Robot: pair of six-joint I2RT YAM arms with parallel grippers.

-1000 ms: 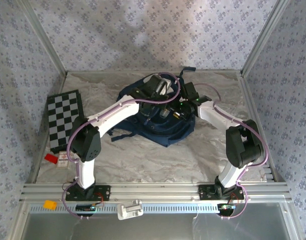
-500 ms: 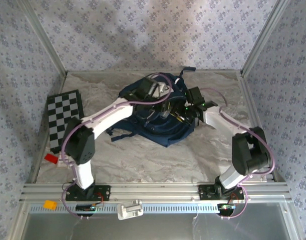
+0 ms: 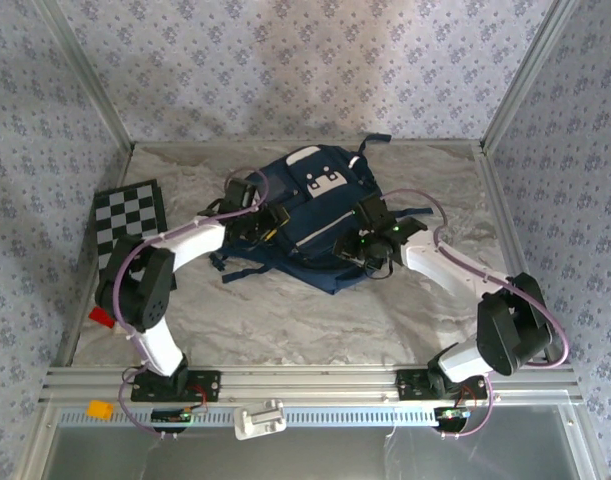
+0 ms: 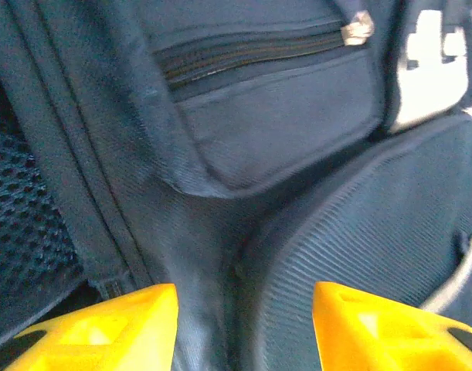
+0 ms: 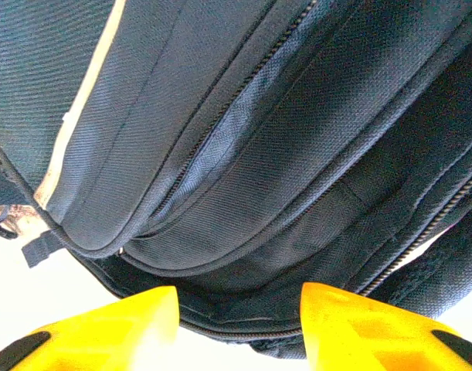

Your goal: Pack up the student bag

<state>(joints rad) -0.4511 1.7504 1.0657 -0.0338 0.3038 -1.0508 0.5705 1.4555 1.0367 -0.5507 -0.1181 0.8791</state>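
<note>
Two jaws-parted, empty pincers, the left gripper and right gripper, are flanking the student bag; closing here is risking pinching loose fabric, skewing it

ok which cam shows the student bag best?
Top external: the whole student bag lies in frame, with its white patch, light stripe and straps visible. Left wrist gives a close-up of a zipped pocket and side mesh; right wrist, zipper seams and part of the stripe.
</note>
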